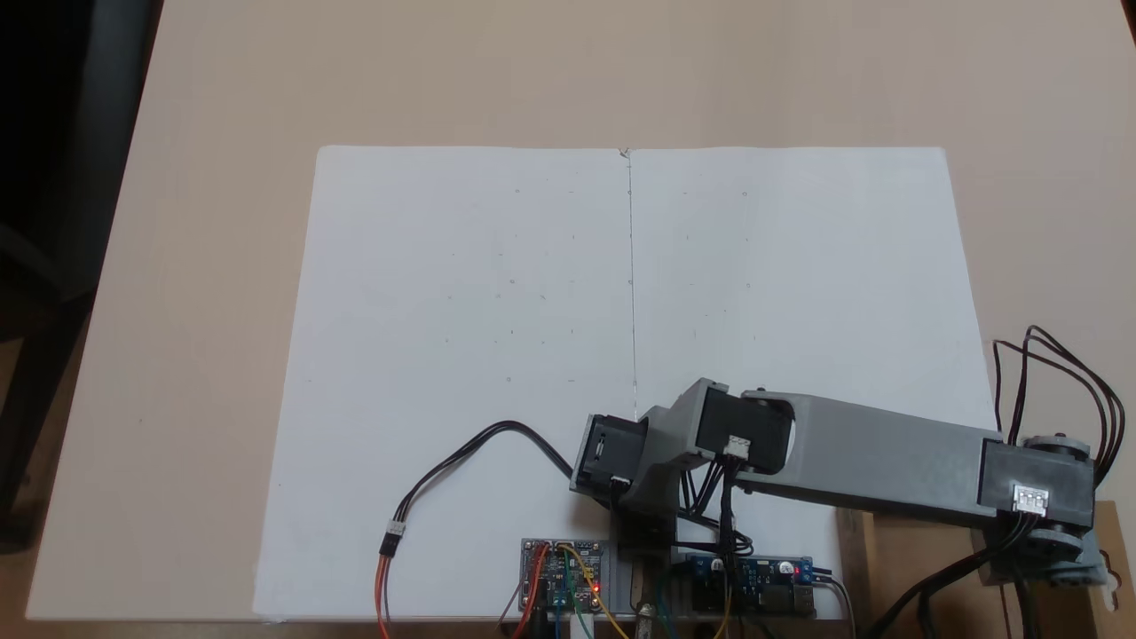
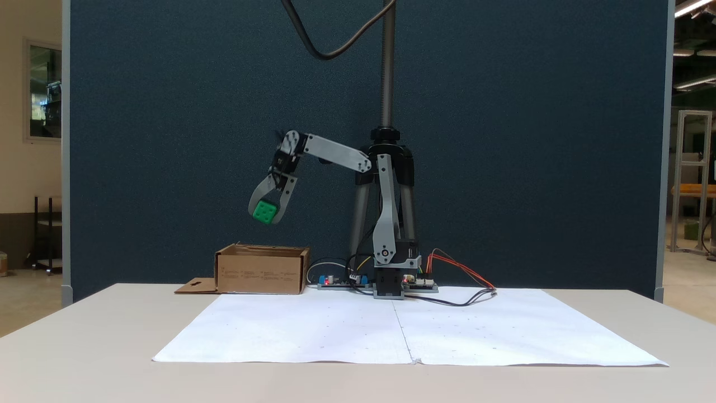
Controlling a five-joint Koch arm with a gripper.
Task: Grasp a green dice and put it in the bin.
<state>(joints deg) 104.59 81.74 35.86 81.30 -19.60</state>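
The gripper [image 2: 266,215] is hanging in the air at about 10 o'clock from the arm's base [image 2: 390,285] in the fixed view from the table's front, its two grey fingers [image 2: 287,193] pointing downward and clamping the green dice [image 2: 264,212] between their tips. The dice is sitting slightly tilted, its pipped face turned toward the camera, well clear of the table [image 2: 89,341].

The bin [image 2: 262,271] is standing on the table directly below, at 6 o'clock from the dice, with open air between them. Its flaps are standing up and a flat tab with a cutout [image 2: 196,286] is lying out at its 9 o'clock side.

The arm [image 1: 874,457] is reaching from its base toward 3 o'clock in the fixed view from above, its far end passing over a brown cardboard edge [image 1: 1109,532] at the frame's lower right corner.

White paper sheets [image 1: 479,355] are covering the table's middle. Two circuit boards [image 1: 564,572] with lit red indicators are sitting beside the base, with black and coloured wires [image 1: 444,475] trailing across the paper.
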